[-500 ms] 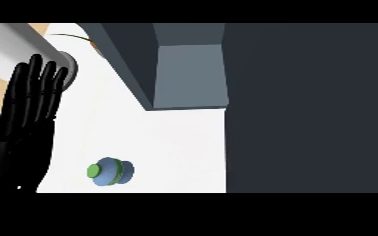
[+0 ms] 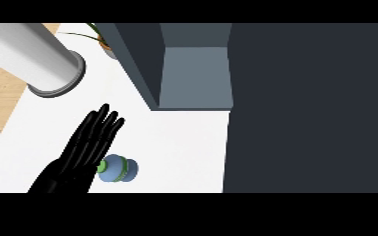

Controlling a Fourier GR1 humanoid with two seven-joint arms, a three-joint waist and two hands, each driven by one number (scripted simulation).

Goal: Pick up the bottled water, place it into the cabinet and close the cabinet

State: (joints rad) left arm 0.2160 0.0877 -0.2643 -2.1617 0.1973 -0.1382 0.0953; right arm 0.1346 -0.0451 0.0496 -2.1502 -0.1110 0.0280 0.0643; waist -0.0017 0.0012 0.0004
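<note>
The left hand [image 2: 83, 152], black with straight, spread fingers, holds nothing and lies over the left edge of the small blue bottled water with green cap [image 2: 118, 169], which stands on the white counter [image 2: 184, 145], near-left of the open grey cabinet [image 2: 196, 75].

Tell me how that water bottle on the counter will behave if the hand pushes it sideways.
The water bottle stands upright, seen from above, so a sideways push would likely tip it. Its body looks round, so once down it may roll on the white counter. The left hand, fingers straight, is beside it.
</note>
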